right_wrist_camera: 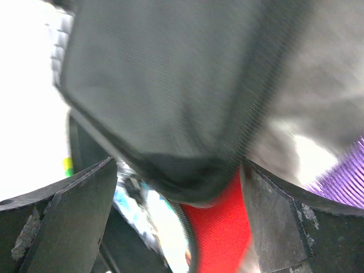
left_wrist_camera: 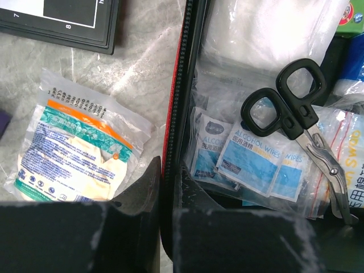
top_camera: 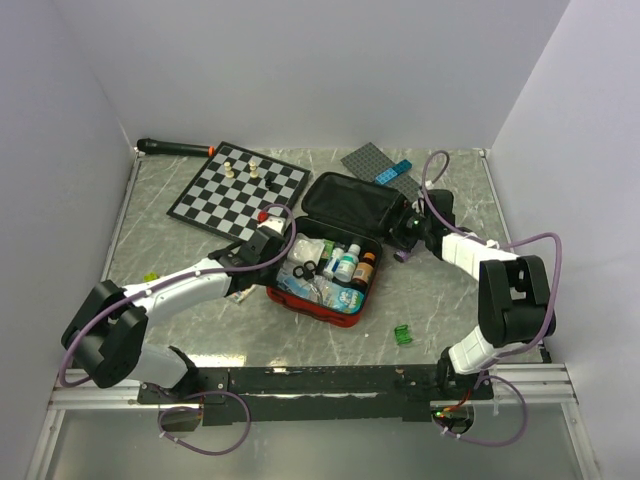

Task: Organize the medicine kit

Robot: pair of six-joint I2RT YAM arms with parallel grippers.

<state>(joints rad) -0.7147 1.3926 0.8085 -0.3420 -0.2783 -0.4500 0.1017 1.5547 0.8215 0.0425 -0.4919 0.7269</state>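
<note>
Left gripper pinches the medicine kit side wall; right gripper straddles the lid corner, not clamping.

White-and-black left arm, matching right arm, purple cables, scuffed black jaws

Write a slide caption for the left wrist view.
Black-handled scissors and alcohol wipes lie inside the open red fabric kit.

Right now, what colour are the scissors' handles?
The scissors have black handles; left wrist view shows them best.
</note>
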